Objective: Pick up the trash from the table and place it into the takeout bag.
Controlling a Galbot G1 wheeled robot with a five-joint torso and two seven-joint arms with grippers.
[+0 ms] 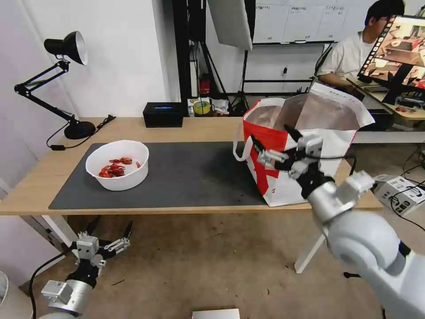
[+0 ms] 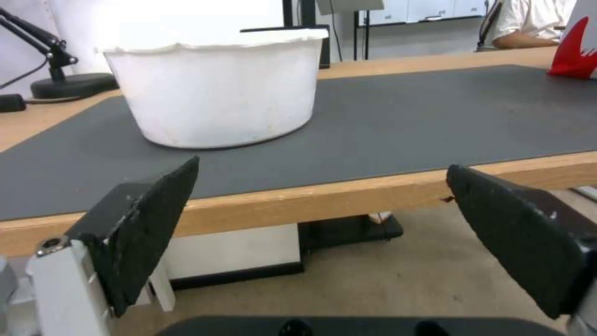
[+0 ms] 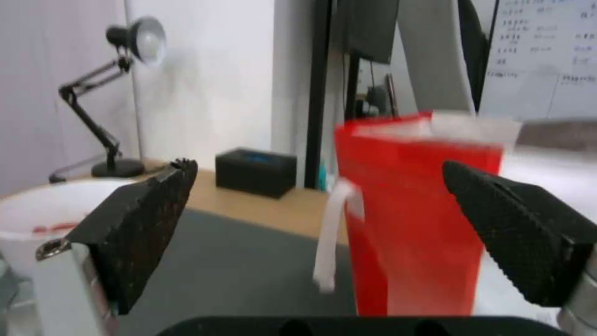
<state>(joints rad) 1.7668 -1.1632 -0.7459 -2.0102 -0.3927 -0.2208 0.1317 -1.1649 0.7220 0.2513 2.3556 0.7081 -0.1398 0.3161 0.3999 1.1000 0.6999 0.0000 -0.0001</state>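
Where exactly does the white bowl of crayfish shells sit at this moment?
In the head view the white bowl sits on the left end of the dark mat, in front of the desk lamp and well left of the takeout bag.

White walls, tan floor [image 1: 199, 261], black desk lamp [image 1: 66, 48], whiteboard [image 1: 296, 20].

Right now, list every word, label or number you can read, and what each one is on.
None can be read.
Whiteboard: rows of writing, too small.
Black box: blue mark, blurred.
Bag: red pattern, no words visible.
Cartons on the floor: print too small.
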